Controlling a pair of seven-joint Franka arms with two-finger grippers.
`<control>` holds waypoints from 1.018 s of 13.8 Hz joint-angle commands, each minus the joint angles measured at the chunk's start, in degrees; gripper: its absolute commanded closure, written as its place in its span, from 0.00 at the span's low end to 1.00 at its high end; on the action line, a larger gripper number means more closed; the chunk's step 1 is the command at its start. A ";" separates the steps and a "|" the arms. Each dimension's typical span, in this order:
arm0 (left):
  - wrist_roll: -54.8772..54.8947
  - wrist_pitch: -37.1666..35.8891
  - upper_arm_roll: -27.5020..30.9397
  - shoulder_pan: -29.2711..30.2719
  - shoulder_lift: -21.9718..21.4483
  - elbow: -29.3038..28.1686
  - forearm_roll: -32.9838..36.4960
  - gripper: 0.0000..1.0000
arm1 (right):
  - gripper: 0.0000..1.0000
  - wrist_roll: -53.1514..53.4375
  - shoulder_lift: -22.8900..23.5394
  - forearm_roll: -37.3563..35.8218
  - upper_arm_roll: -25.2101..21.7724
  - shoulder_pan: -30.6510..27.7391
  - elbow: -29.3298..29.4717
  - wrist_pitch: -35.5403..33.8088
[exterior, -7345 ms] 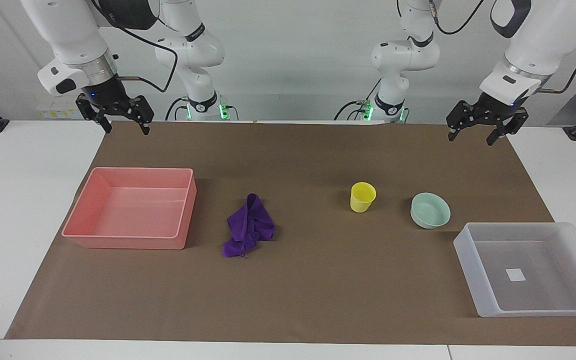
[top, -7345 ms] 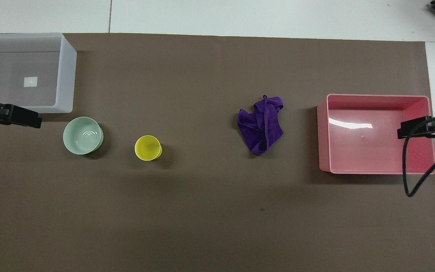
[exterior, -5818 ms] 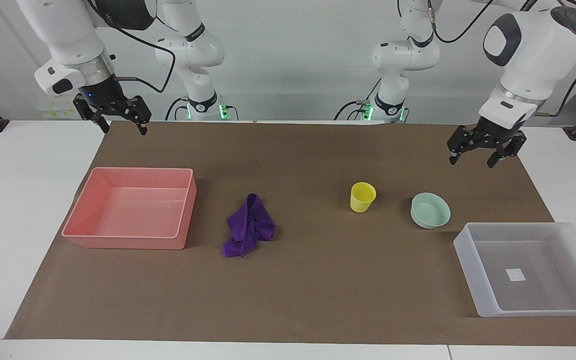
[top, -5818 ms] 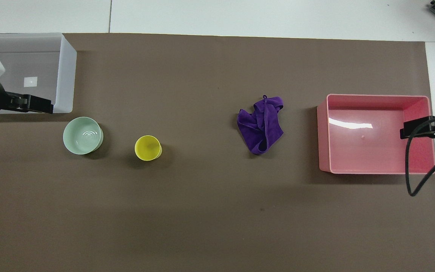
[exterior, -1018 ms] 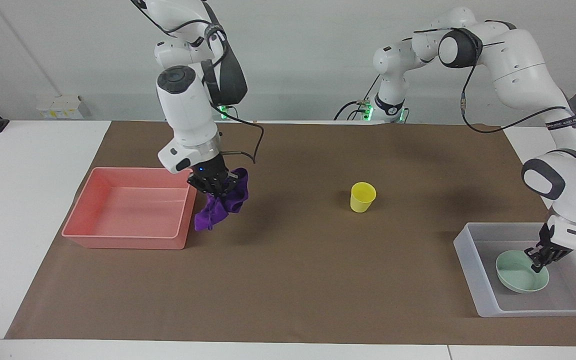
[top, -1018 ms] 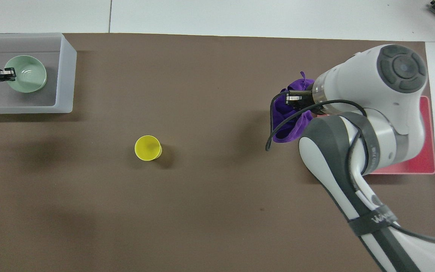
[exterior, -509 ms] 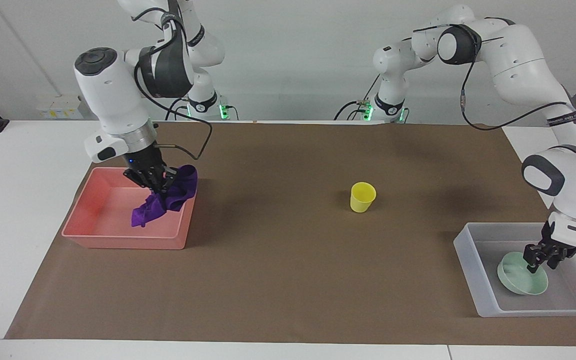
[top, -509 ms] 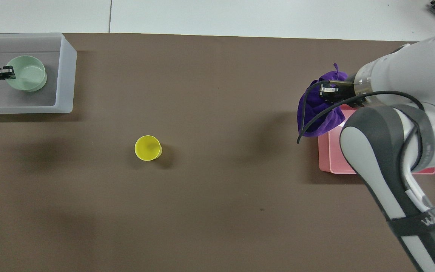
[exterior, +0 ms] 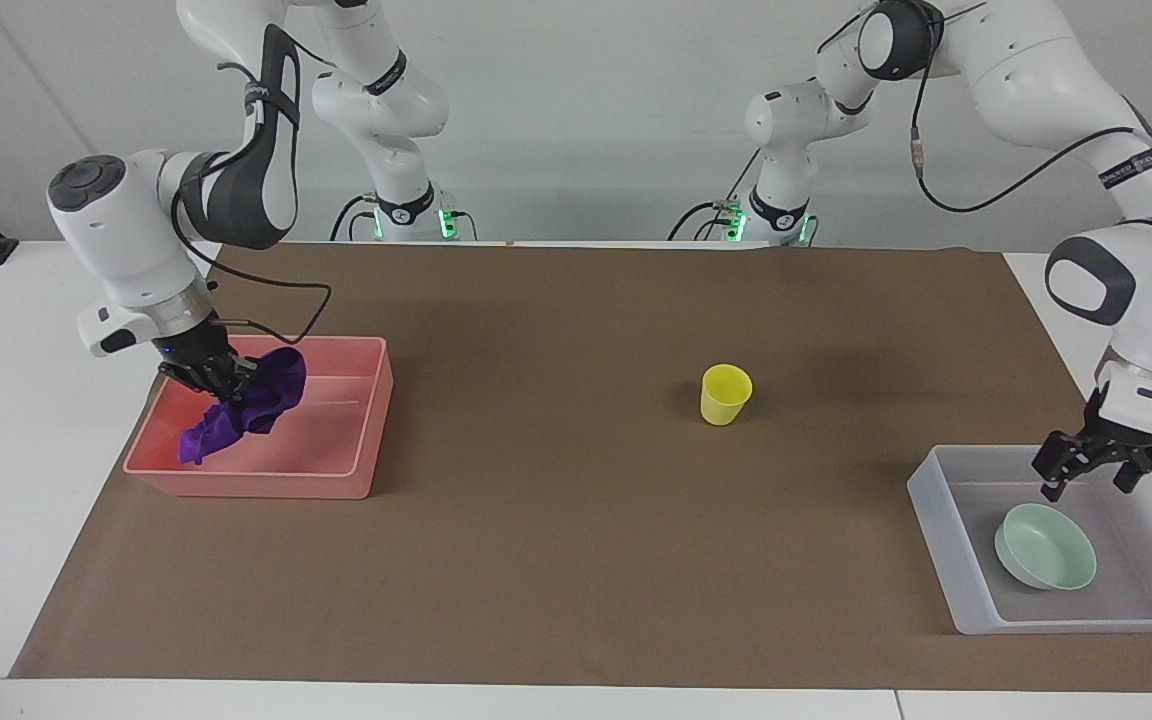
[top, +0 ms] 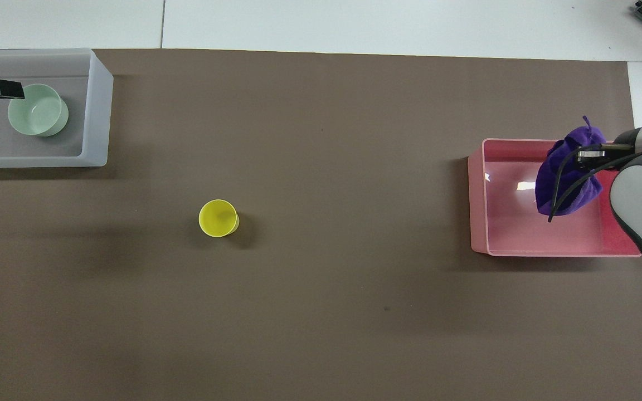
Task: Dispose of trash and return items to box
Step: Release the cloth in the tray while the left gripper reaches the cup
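Rag (exterior: pixel 241 405) now over pink tray (exterior: pixel 366 440), pinched by right gripper (exterior: pixel 208 378); left gripper (exterior: pixel 1086 475) spread above bowl (exterior: pixel 1046 560)

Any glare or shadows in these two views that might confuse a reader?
Overhead view: bright glare patches sit on the floor of the pink tray, beside the purple rag; the yellow cup casts a soft shadow, and faint dark patches lie on the brown mat. Facing view: even light, with soft arm shadows on the mat and no glare in the clear box.
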 commanded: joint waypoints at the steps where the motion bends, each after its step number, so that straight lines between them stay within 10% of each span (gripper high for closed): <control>1: -0.80 -1.44 0.91 -5.55 -8.00 -9.76 0.99 0.00 | 1.00 -0.24 -0.85 0.13 0.91 -0.54 -5.64 4.70; 5: -5.18 -8.49 0.73 -13.28 -9.68 -11.61 0.99 0.00 | 1.00 0.21 1.44 1.27 0.91 -0.54 -9.60 11.02; 11: -8.00 3.64 0.38 -20.50 -13.73 -25.59 0.28 0.00 | 0.98 0.64 3.02 1.80 1.00 -0.54 -11.02 13.59; 13: -9.32 3.64 0.38 -22.08 -13.90 -26.81 0.28 0.00 | 0.59 1.26 3.02 1.80 0.91 -0.01 -10.93 13.67; 14: -10.37 3.64 0.47 -23.05 -14.51 -28.13 0.28 0.00 | 0.02 1.78 3.02 1.72 0.91 0.25 -10.84 13.68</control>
